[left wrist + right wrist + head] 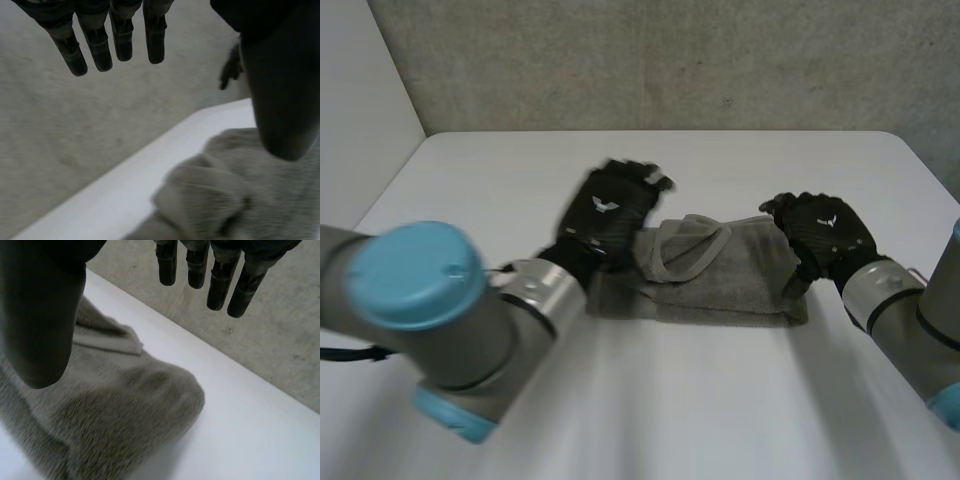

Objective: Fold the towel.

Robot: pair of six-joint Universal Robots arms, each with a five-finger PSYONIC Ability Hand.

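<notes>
One fuzzy grey towel (730, 285) lies bunched, roughly rectangular, on smooth white table (670, 400).

A grey towel (725, 275) lies crumpled on the white desk (720, 400). The left hand (608, 215) is over its left end, the right hand (823, 235) at its right end, both backs up.

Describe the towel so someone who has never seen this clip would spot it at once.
On the white table, look between the left robot hand and the right robot hand. The towel is the grey, fuzzy cloth lying bunched there, a hemmed edge looped on top: the one soft grey thing among black hands and white tabletop.
</notes>
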